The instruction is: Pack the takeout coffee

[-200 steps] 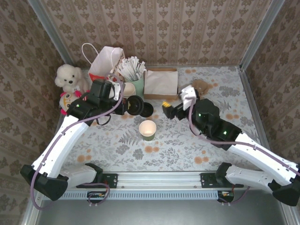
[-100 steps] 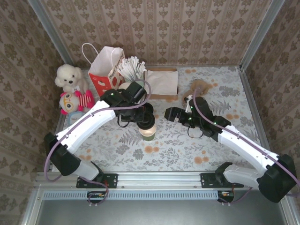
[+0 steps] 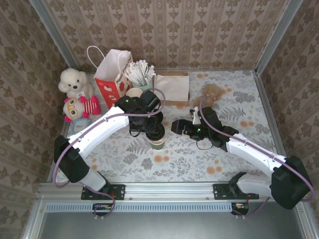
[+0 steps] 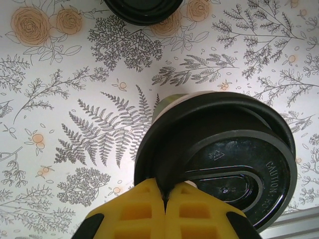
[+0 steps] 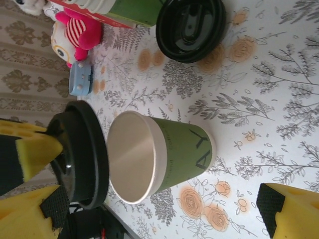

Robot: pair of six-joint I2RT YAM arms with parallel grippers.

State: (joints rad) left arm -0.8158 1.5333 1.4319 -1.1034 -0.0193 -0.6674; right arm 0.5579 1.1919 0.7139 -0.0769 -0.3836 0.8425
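Lid [image 4: 219,154] pinched by its rim in left tool [image 4: 164,191], hovering just above green cup [image 5: 169,154], which stands upright mid worktop [image 3: 249,99]. Right tool [image 3: 177,126] gapes wide just beside cup, holding nothing.

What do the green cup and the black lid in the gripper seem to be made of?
The cup looks like paper, possibly coated: a matte green wall with printed letters and a smooth cream inside. The lid looks like thin moulded plastic: glossy black, with raised lettering and a small recycling triangle.
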